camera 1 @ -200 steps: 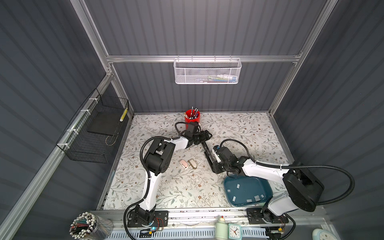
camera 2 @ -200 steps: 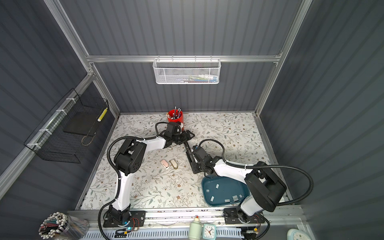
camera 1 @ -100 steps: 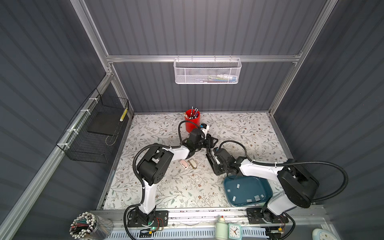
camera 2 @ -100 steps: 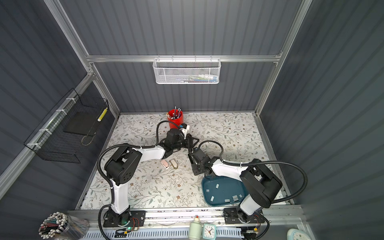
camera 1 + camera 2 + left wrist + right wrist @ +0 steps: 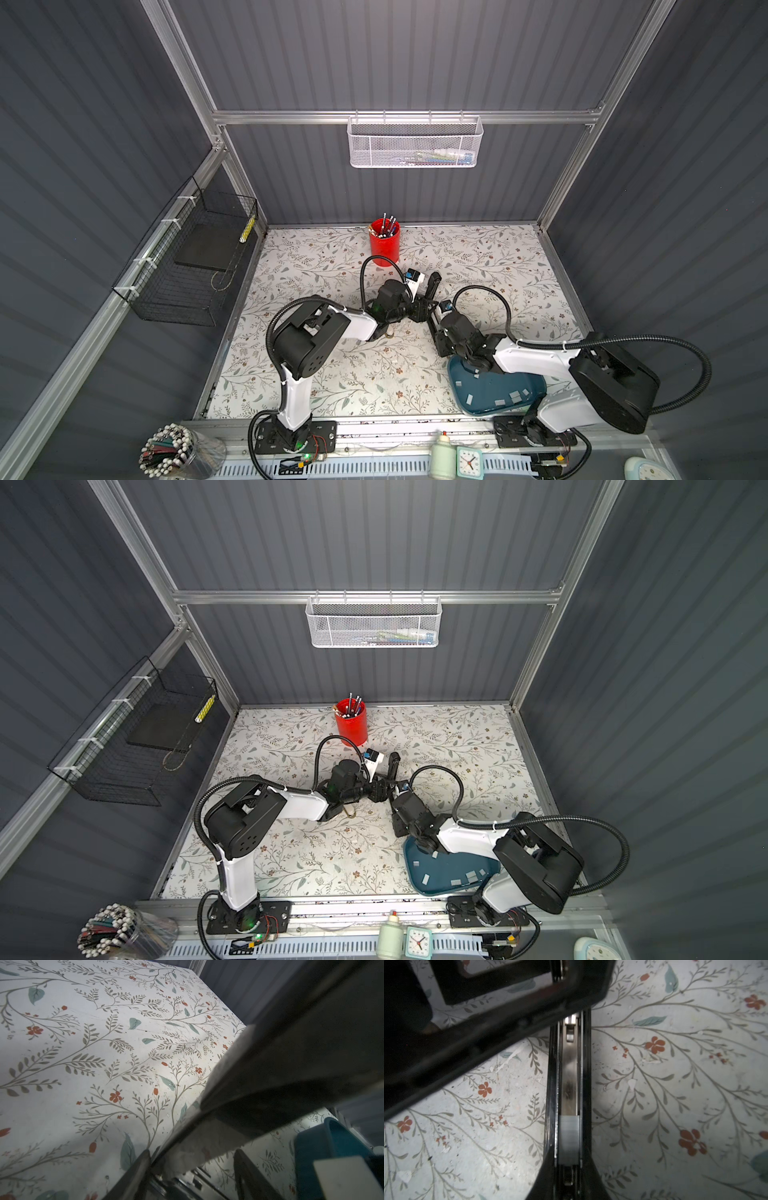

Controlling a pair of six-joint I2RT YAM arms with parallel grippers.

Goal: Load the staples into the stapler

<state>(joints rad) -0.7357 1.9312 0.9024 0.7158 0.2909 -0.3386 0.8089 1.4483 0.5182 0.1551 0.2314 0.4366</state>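
Staples (image 5: 569, 1139): one ribbed grey strip in the black stapler's (image 5: 570, 1076) shiny channel, others on the teal tray (image 5: 484, 390); right fingers (image 5: 538, 1187) grasp the stapler, left fingers (image 5: 420, 311) unclear.

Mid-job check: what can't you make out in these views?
- Left gripper: whether it grips the stapler lid; too small and black on black in both top views, blurred by a dark bar in the left wrist view.
- Magazine far end: a black frame crosses it in the right wrist view.
- Staples on the tray: right arm covers part, both top views.
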